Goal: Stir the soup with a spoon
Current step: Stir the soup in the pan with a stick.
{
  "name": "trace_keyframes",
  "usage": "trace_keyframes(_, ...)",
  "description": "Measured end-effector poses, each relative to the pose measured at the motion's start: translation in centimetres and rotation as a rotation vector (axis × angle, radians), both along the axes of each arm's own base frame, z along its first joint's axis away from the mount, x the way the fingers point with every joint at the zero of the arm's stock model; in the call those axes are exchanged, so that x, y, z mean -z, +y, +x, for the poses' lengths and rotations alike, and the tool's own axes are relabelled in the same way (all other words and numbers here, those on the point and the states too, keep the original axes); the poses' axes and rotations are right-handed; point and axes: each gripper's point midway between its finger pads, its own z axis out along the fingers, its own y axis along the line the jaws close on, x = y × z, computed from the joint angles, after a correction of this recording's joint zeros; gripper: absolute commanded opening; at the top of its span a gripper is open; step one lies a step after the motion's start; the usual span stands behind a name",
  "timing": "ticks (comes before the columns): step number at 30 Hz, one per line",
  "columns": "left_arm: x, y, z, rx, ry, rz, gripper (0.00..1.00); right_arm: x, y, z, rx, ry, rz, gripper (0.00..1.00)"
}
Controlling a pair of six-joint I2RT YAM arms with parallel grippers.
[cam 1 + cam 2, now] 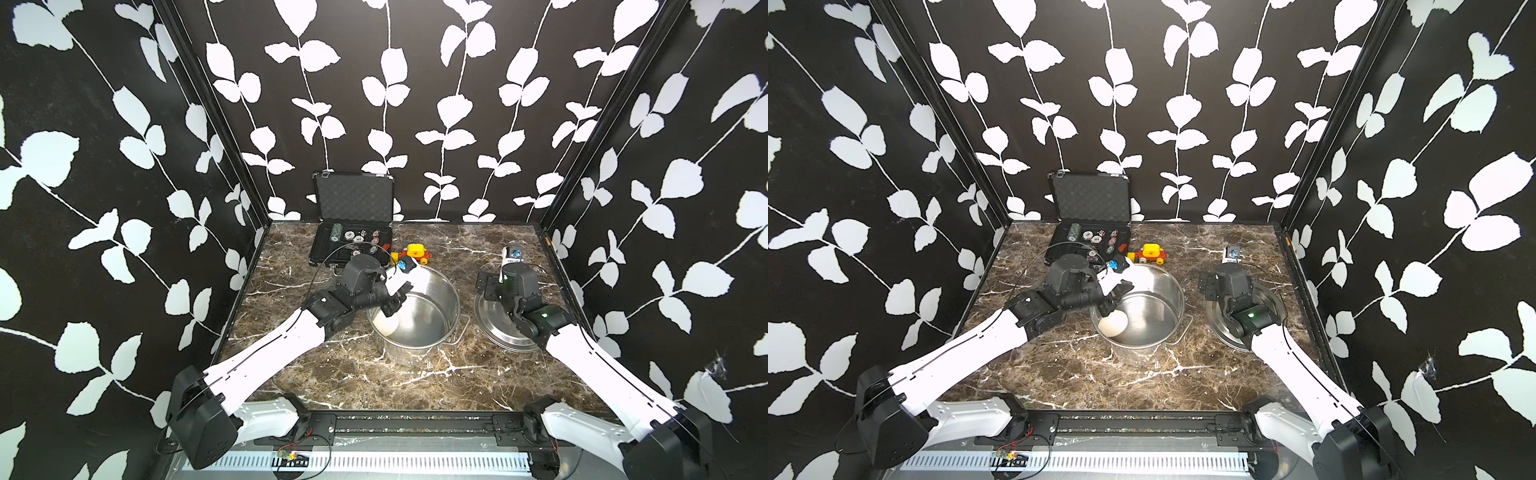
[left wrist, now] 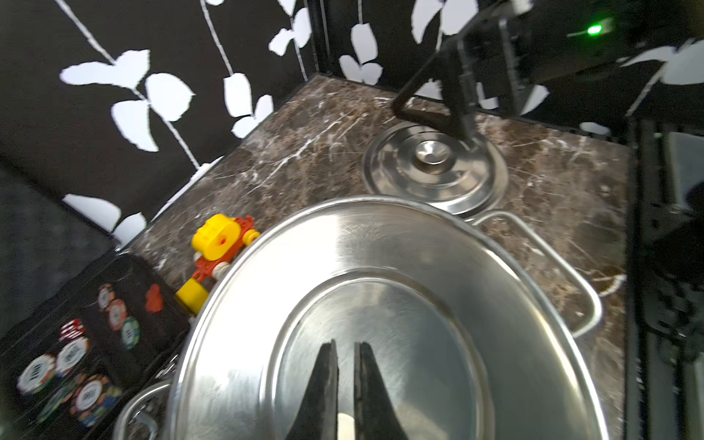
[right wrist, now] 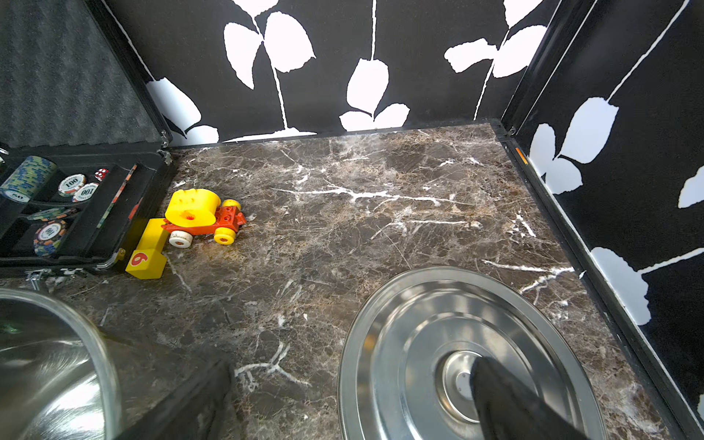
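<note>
Stirring is under way: the left gripper (image 2: 346,344), jaws clamped on what seems the white ladle's (image 1: 1112,323) handle, holds its bowl inside the stockpot (image 1: 1158,286) at 8 o'clock. The right gripper (image 3: 352,369) hovers with jaws apart over the lid (image 3: 419,324). Next, I judge, comes a circular sweep clear of the wall.

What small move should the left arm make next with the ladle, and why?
Probably sweep the white ladle in a small arc across the floor of the stockpot. The left claw is shut on its handle, its bowl sits low by the pot's wall, and the lid lies off beside the pot, so nothing seems to block stirring.
</note>
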Motion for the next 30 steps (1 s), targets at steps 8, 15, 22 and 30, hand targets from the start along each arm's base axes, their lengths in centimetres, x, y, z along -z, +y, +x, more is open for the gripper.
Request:
trace_keyframes(8,0.7,-0.9,6.6,-0.166,0.019,0.023,0.0,-0.1,0.0,0.0,0.0,-0.004,0.001,0.99)
trace_keyframes(15,-0.1,-5.2,9.8,-0.102,0.031,-0.025,0.0,-0.2,0.0,0.0,0.001,-0.008,0.002,0.99)
trace_keyframes(22,1.2,-10.2,9.6,0.087,0.1,-0.059,0.0,-0.6,-0.4,-0.4,0.014,-0.026,0.006,0.99)
trace_keyframes(30,1.0,-15.1,3.2,0.332,0.073,-0.017,0.0,-0.4,-1.0,-0.9,0.036,-0.033,0.004,0.99)
